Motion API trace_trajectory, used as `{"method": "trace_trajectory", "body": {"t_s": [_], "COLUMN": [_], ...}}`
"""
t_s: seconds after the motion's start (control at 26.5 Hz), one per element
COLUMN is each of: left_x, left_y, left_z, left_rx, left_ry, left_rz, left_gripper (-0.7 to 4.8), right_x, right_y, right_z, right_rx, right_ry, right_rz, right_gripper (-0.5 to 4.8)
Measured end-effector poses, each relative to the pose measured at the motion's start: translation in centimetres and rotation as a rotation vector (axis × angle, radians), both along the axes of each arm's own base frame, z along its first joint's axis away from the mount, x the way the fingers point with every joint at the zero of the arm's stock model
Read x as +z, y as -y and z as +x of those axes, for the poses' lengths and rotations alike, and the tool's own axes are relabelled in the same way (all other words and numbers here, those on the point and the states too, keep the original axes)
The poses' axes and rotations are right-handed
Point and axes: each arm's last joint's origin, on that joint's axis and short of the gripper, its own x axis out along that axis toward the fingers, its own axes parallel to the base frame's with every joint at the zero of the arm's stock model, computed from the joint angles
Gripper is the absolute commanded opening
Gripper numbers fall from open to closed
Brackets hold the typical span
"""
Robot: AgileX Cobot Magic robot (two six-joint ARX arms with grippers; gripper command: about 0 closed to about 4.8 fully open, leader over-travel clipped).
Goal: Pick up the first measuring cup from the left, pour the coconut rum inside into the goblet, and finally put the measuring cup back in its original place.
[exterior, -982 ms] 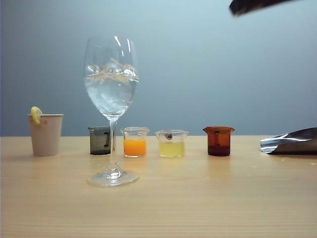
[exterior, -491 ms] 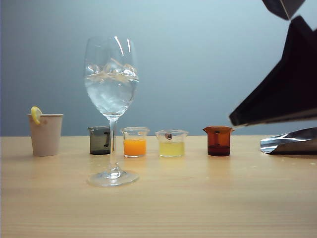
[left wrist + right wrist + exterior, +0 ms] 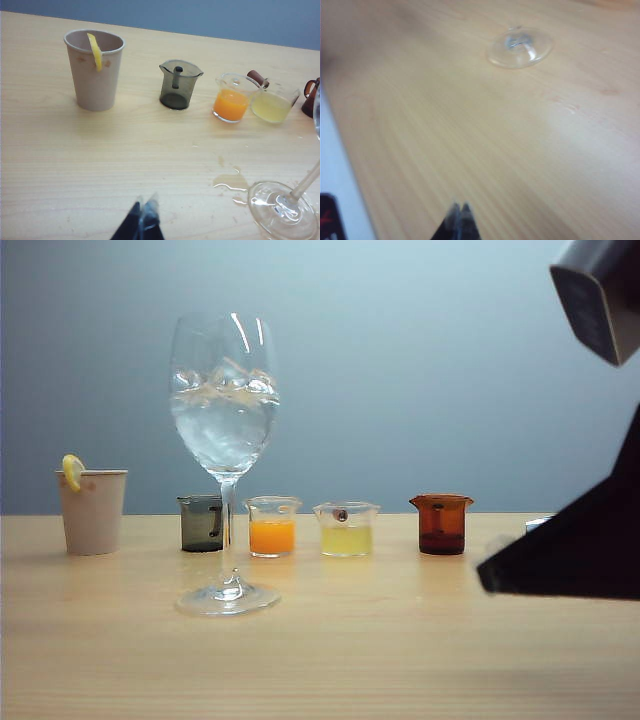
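Right arm now lower at right edge; right gripper [image 3: 459,212] pinched empty, left gripper [image 3: 145,220] too; cup [image 3: 203,523] far left, nearer left gripper.

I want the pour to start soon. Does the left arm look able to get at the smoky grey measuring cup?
Probably yes. In the left wrist view the left pincer is shut, and bare table lies between it and the grey measuring cup. The paper cup and goblet stand aside.

— Changed? Right arm [image 3: 575,550] swung down from the top corner, now low over the worktop [image 3: 320,660] at the right edge.
— Anything else? Hides the shiny object there.
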Motion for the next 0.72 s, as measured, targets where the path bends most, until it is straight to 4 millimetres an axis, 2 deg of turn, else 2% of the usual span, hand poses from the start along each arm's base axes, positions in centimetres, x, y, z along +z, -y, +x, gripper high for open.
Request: {"method": "trace_trajectory", "body": {"t_s": [0.34,0.72], "left_x": [0.0,0.0], "left_y": [0.0,-2.0], "left_z": [0.0,0.4], "left_rx": [0.002,0.147], "left_ry": [-0.001,-0.003], "left_rz": [0.001,-0.011], "left_gripper": [-0.05,-0.05], "right_x": [0.2,0.5], "right_y": [-0.1,0.2], "right_z": [0.1,0.1], "right_rx": [-0.001,-0.012], "right_ry": [0.017,0.025], "right_rz": [0.021,0.035], "right_gripper": [0.01,0.0]}}
